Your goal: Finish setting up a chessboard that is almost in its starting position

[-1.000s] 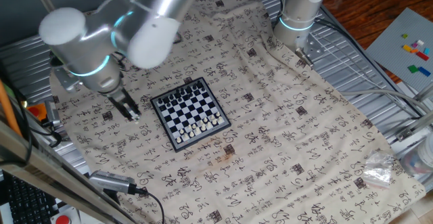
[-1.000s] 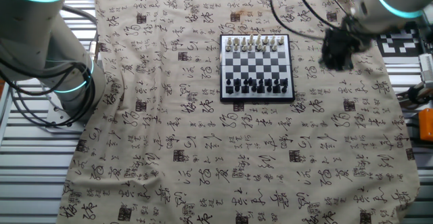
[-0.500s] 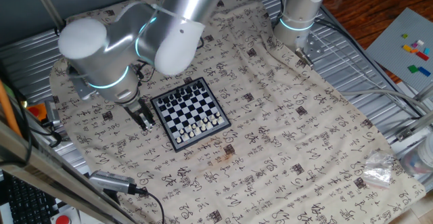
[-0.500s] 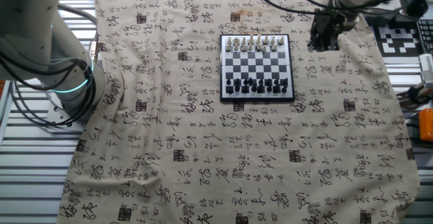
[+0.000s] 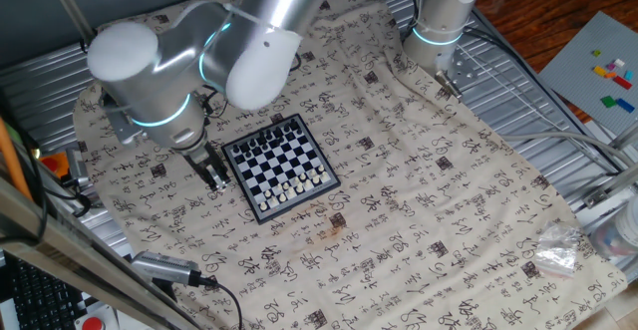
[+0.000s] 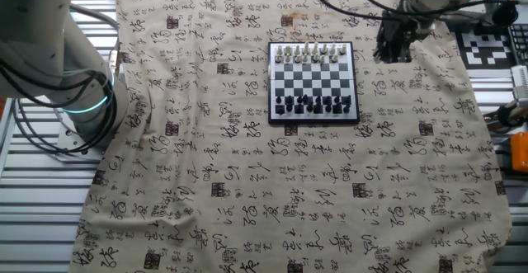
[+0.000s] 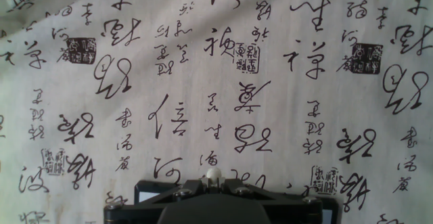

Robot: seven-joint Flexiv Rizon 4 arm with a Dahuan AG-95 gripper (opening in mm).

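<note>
**End effector low beside the chessboard**

While we look along the fingers in the hand view, a small white piece (image 7: 213, 176) shows at the tip of the end effector (image 7: 214, 183), its round head poking out above the dark metal housing. The fingers appear closed around it, gripping the piece narrowly, though little more than the top of the piece is visible. Beyond it we see the chessboard's edge and the cloth (image 7: 203, 75), cream fabric printed with black brush characters and square seals.

From one fixed view, we find the end effector (image 5: 213, 167) hanging low over the cloth just beside one edge of the chessboard (image 5: 278, 166), not over its squares. The silver arm (image 5: 199, 51) bends down to it from above, with glowing teal rings at its joints.

From the other fixed view, the chessboard (image 6: 313, 83) lies flat on the cloth-covered desk (image 6: 247, 190), near its far side. White pieces stand along the board's far edge and dark pieces along its near edge; the middle rows look bare. The end effector (image 6: 393, 44) sits just off the board's right side, level with the white row. We cannot tell from either fixed view which square lacks a piece.

A second arm's base (image 6: 58, 67) stands at the left of this view, well apart from the board.
</note>
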